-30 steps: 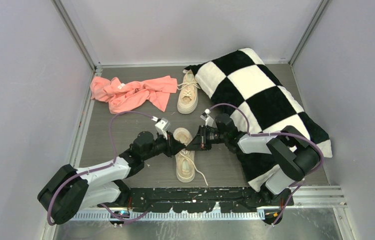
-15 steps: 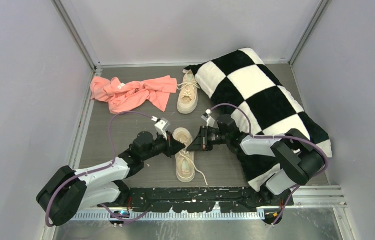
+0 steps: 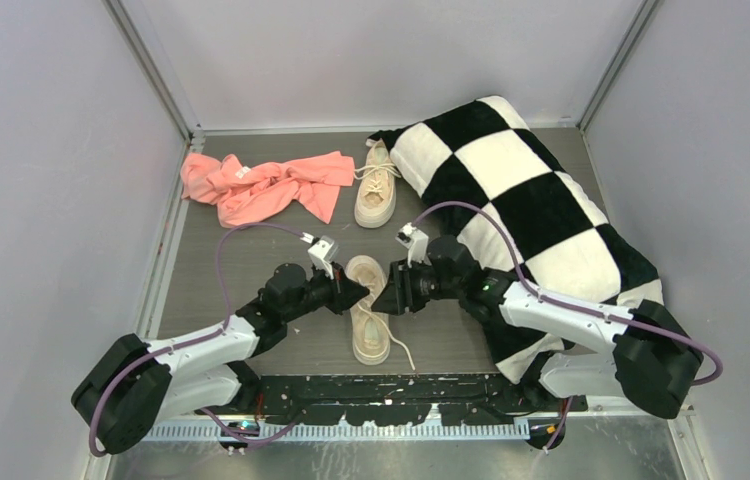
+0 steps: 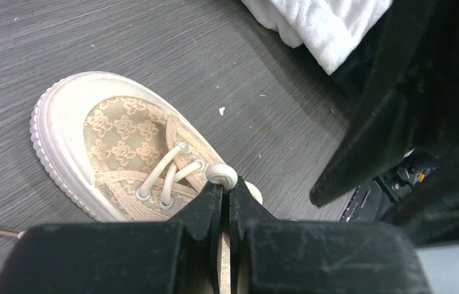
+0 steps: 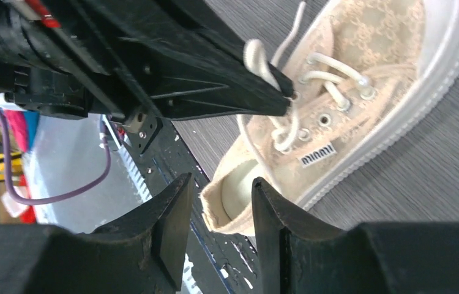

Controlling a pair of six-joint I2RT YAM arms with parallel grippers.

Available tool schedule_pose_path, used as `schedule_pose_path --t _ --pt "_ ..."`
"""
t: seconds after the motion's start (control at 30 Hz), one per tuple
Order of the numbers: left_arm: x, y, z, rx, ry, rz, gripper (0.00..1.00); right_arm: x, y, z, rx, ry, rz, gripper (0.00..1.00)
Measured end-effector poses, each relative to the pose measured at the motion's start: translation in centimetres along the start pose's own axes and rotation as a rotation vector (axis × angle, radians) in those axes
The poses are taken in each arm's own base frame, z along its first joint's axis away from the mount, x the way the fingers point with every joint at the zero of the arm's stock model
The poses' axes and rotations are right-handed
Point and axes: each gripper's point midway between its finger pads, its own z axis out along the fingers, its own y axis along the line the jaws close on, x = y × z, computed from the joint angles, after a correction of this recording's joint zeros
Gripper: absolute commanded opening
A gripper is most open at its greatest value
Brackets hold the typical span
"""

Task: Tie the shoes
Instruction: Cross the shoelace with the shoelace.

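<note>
near shoe [image 3: 369,318]: one of two, on the table [image 3: 241,262], between both grippers
far shoe [image 3: 378,188]: second of two, at the back, between cloth and pillow, well apart from the first
lace [image 4: 221,176]: one loop, lifted off the near shoe
left gripper [image 4: 227,195]: clenched on the lace loop
right gripper [image 5: 222,191]: fingers parted, grasping nothing, just beside the left gripper
cloth [image 3: 266,185]: one, pink
pillow [image 3: 536,205]: one, checkered

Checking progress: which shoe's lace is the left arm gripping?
The near shoe: the left fingers pinch its lace. The far shoe lies by the pillow, untouched.
</note>
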Motion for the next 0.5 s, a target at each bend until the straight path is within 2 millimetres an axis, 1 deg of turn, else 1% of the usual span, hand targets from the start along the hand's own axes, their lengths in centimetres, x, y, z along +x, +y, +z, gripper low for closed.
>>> schedule_pose_path --t 0.07,0.13,0.23,0.33,0.4,0.5 --pt "-0.1 0.0 0.0 -0.001 -0.003 0.000 0.00 -0.1 0.8 0.2 0.020 0.005 -0.068 0.43" --pt "-0.1 0.0 0.0 -0.002 -0.005 0.000 0.00 0.0 1.0 0.5 0.039 0.013 -0.112 0.42" --pt "-0.1 0.0 0.0 -0.002 -0.005 0.001 0.00 0.4 0.5 1.3 0.078 0.035 -0.153 0.42" --pt "-0.1 0.0 -0.1 -0.002 -0.005 0.000 0.01 1.4 -0.4 2.1 0.120 0.073 -0.180 0.43" --pt "-0.1 0.0 -0.1 -0.002 -0.005 0.000 0.01 2.1 -0.8 2.5 0.137 0.095 -0.194 0.44" --pt "-0.1 0.0 -0.1 -0.003 -0.004 0.000 0.01 2.6 -1.1 2.8 0.153 0.110 -0.218 0.46"
